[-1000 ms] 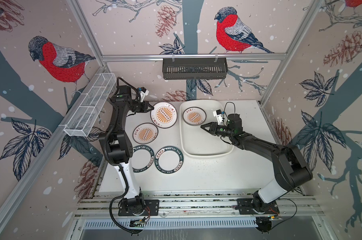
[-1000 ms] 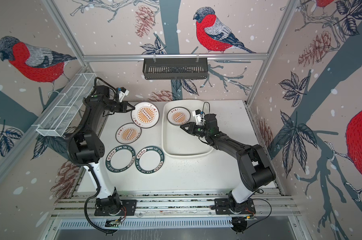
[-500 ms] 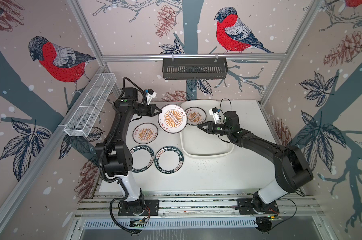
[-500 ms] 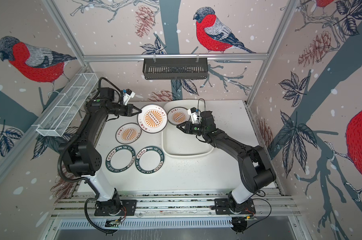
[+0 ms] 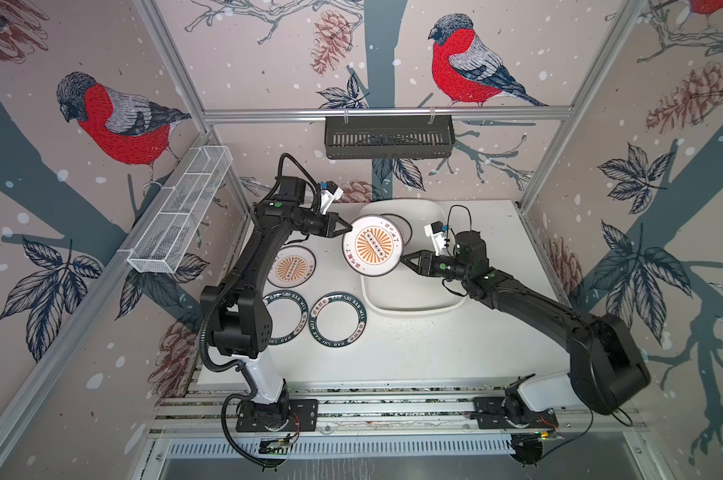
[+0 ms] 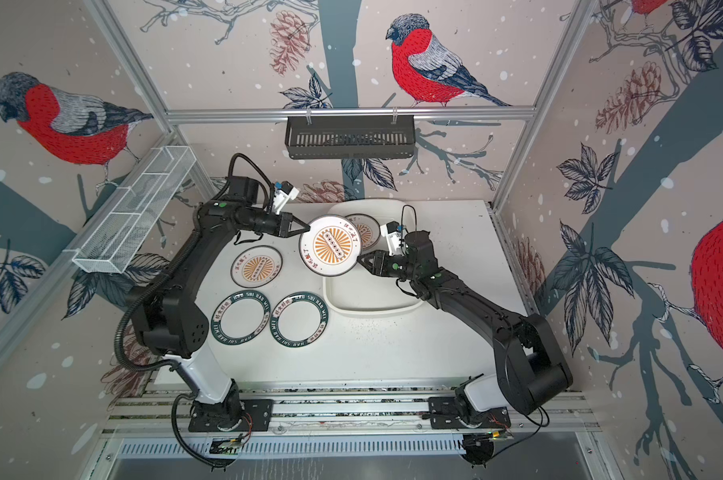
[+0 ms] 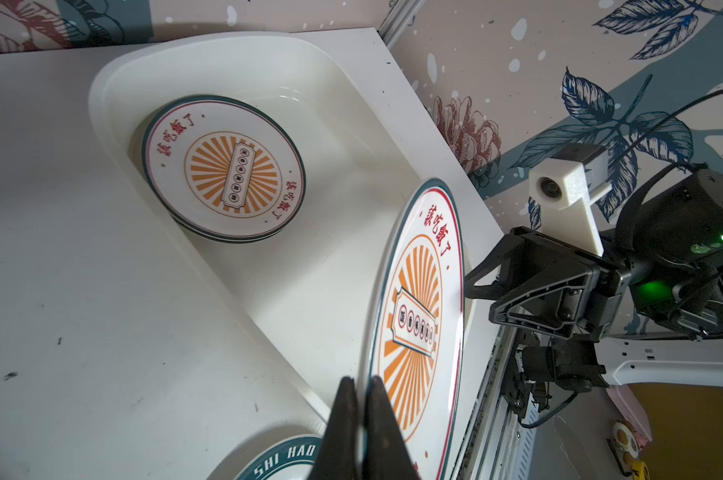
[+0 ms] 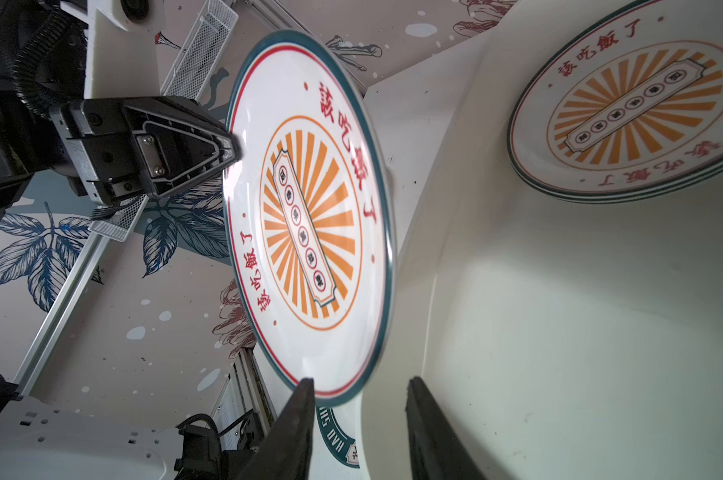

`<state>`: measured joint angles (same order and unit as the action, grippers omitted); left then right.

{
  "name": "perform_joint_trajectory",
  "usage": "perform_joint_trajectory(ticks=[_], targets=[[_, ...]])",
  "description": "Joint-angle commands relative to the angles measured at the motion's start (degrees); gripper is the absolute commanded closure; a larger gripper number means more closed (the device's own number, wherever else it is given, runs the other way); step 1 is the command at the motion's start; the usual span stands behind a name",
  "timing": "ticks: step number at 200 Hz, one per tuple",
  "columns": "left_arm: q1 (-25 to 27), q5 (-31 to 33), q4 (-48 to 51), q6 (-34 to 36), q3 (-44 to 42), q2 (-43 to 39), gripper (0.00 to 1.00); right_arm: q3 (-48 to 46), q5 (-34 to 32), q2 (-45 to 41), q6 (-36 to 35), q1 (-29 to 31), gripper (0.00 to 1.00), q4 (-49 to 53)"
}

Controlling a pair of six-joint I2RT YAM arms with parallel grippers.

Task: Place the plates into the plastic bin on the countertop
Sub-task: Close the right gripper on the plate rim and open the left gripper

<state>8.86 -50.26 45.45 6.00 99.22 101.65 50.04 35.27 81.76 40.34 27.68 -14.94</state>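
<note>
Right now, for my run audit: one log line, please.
left gripper: shut on sunburst plate | right gripper: open around its rim | plate over plastic bin rim

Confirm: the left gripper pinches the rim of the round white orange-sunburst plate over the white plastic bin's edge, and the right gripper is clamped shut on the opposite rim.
Wrong on the right gripper: the right wrist view shows its jaws apart at the opposite rim. The left gripper pinches the round white orange-sunburst plate over the edge of the white plastic bin.

I am looking at a white plate (image 5: 373,245) showing an orange sunburst, red characters and a teal rim; two plates (image 5: 338,318) wearing dark green lettered bands.
</note>
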Motion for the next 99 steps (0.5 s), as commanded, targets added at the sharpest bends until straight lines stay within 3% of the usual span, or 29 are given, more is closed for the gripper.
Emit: perform_joint_trajectory(ticks=[1, 99], targets=[[1.9, -1.4, -1.6, -0.1, -0.3, -1.0, 1.00, -0.6, -1.9, -0.7, -0.4, 0.3, 0.62, -0.5], [3.6, -2.6, -2.7, -0.8, -2.2, -2.0, 1.00, -4.7, -1.5, -4.4, 2.2, 0.3, 0.79, -5.1]])
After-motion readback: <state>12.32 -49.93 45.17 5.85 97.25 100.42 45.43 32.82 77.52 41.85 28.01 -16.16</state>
